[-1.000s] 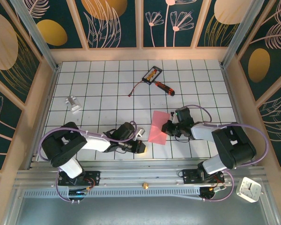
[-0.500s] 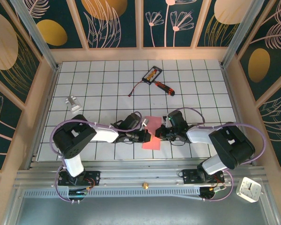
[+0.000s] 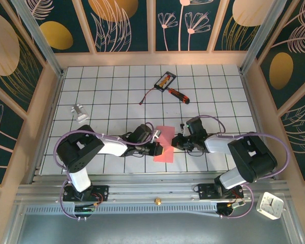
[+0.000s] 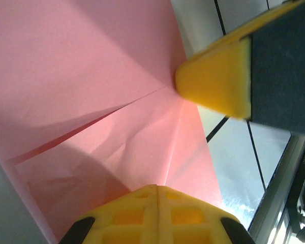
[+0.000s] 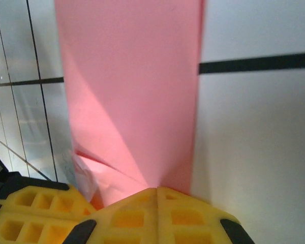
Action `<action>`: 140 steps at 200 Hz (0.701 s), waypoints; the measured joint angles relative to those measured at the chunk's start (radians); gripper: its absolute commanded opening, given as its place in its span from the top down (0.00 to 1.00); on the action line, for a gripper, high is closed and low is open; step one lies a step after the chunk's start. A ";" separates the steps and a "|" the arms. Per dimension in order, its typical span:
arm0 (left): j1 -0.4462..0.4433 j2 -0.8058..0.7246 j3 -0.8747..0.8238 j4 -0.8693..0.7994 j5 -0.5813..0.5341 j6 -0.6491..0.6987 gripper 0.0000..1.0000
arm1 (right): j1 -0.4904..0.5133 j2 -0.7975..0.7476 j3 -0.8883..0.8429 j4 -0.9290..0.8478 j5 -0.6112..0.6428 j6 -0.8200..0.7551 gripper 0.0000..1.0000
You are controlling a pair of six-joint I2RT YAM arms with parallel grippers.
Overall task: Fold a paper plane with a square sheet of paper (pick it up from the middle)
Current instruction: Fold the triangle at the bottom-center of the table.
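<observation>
Tension is the risk: left pincer and right pincer each clamp opposite sides of the thin pink-red, partly folded paper sheet at the near part of the white tiled counter; pulling apart could tear it or skew its crease.

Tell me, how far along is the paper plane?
Done: the pink paper sheet carries a few creases and a folded-over flap. In hand: the left hand and right hand both pinch it, closed, from opposite sides. Left: no pointed dart shape yet, so more folding likely remains.
</observation>
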 measured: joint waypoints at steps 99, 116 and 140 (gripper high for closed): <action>0.000 -0.042 0.005 -0.029 -0.005 -0.078 0.76 | -0.078 -0.206 0.056 -0.185 0.055 -0.072 0.90; 0.002 -0.085 0.005 -0.027 -0.018 -0.116 0.77 | 0.005 -0.314 0.022 -0.206 0.096 -0.015 0.83; 0.030 -0.116 0.006 -0.004 -0.030 -0.157 0.95 | 0.163 -0.415 -0.042 -0.240 0.172 0.102 0.75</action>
